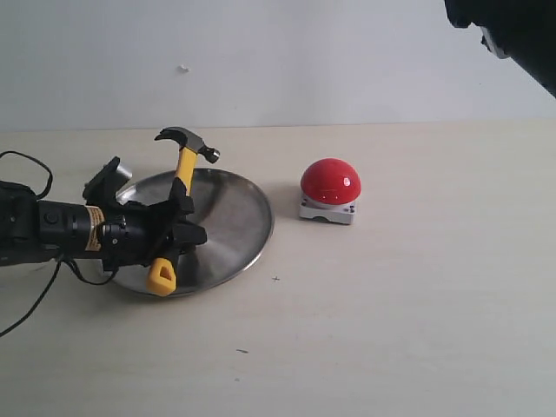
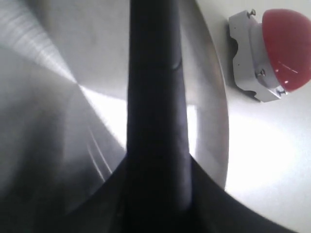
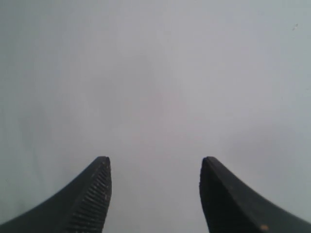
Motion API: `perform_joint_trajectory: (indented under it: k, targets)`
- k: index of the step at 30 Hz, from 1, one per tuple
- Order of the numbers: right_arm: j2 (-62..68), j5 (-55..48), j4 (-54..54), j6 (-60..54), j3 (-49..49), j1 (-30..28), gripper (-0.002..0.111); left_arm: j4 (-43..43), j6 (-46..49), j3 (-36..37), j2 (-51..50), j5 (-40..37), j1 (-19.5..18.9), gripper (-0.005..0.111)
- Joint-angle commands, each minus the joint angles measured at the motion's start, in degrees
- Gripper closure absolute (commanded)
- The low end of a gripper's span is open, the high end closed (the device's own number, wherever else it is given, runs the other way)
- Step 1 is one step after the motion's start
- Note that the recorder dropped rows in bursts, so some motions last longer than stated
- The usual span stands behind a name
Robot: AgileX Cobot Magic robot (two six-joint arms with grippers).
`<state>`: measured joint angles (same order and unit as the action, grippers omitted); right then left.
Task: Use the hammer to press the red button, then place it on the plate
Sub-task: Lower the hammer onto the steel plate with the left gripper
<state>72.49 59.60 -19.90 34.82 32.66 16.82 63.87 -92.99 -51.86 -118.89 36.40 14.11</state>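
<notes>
Hammer [image 1: 185,163] is off the tabletop [image 1: 391,330], clamped in the left gripper [image 1: 181,219] above the plate [image 1: 239,217]. It stands near upright and tilted: dark claw head on top, leaning toward the far edge, and the yellow loop end at the bottom over the plate's near rim. Can't tell if the loop touches the rim.

- Left arm: comes in low and roughly level from the tabletop's left edge, wrist over the left part of the plate. Fingers are closed around the black mid-section of the handle, one on each side.
- Right arm [image 1: 517,35]: only a dark piece shows, high over the far right corner, well clear of everything. Right gripper [image 3: 155,162] has its two ribbed fingers spread apart with nothing between them, facing a blank pale surface.
- Hammer look: yellow shaft below the head, black grip section hidden mostly by the fingers, yellow triangular loop at the end.
- Plate: round, silver, shallow, in the left half of the tabletop.
- Red button [image 1: 330,182]: glossy dome on a light-grey square base, right of the plate near the tabletop's middle, apart from the rim and from the hammer.
- Left wrist close-up: a blurred dark bar crosses the plate, with the button beyond the rim.
</notes>
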Motion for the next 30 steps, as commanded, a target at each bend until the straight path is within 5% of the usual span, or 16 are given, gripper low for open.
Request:
perform_joint_trajectory:
  k: [1, 11, 30]
  targets:
    - [-0.39, 0.05, -0.57, -0.09, 0.44, -0.12, 0.054, 0.16, 1.24, -3.35, 0.86, -0.88, 2.23, 0.107]
    - [-0.39, 0.05, -0.57, -0.09, 0.44, -0.12, 0.054, 3.53, -1.24, -4.46, 0.86, -11.52, 5.26, 0.107]
    - [-0.39, 0.05, -0.57, -0.09, 0.44, -0.12, 0.054, 6.17, -1.85, -4.46, 0.86, -11.52, 5.26, 0.104]
